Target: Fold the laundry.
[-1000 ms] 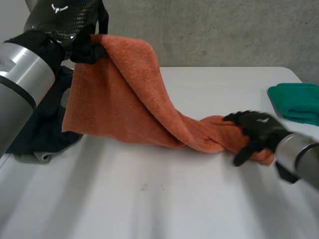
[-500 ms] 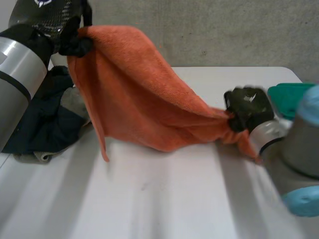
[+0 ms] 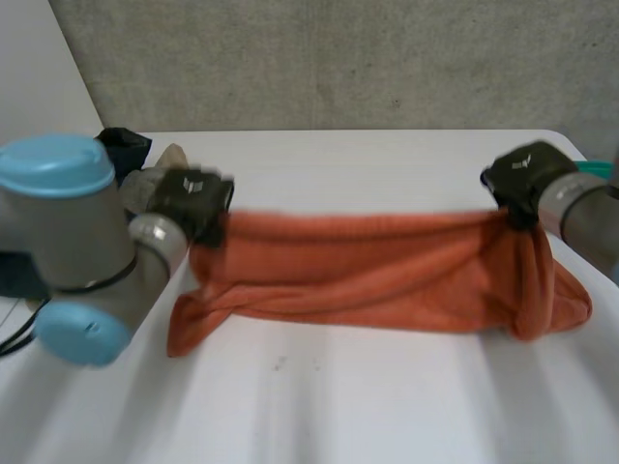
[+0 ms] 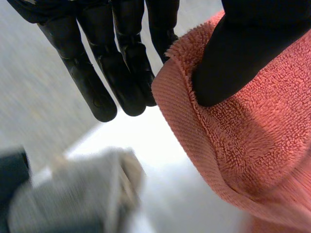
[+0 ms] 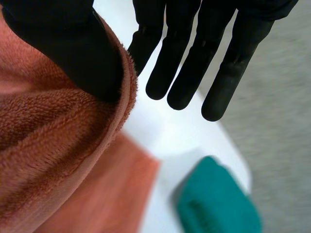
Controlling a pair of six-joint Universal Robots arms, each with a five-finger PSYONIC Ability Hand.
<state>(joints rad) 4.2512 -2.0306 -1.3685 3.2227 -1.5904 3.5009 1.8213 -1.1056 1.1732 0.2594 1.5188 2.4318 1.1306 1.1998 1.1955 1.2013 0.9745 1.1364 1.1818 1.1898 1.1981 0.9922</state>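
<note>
**While Stretched Wide: Towel Held Out Between Both Hands**

While held aloft over the white desk (image 3: 319,406), orange terry towel (image 3: 372,271), strung from left hand (image 3: 191,198) to right hand (image 3: 522,176) by its upper edge. Edge pulled nearly level, body sagging beneath. Lower corner under the left hand drooping towards the desk; cannot tell whether touching. Opposite end bunched into a hanging fold below the right hand.

Left hand clamped on one upper corner: thumb (image 4: 233,53) pressed into the pile just inside the hem, fingers (image 4: 126,63) straight behind the cloth's edge. Right hand clamped likewise on the other corner: thumb (image 5: 68,43) bearing down on the rolled-over edge, fingers (image 5: 184,63) straight beyond it.

Probably held this way to spread the cloth to full width, ready for lowering flat ahead of any fold. Corners pinched rather than the middle, most likely to leave one straight edge that is easy to line up. Hung over the bare middle of the desk, well apart from the dark garment (image 3: 124,147) and grey cloth (image 3: 160,166) by the left arm, and from the green cloth (image 5: 216,204) beyond the right hand. A sensible spot for avoiding a snag on other laundry.

No label or lettering to be seen on the towel. Small pale mark (image 3: 196,182) on the back of each hand, too small to read.
</note>
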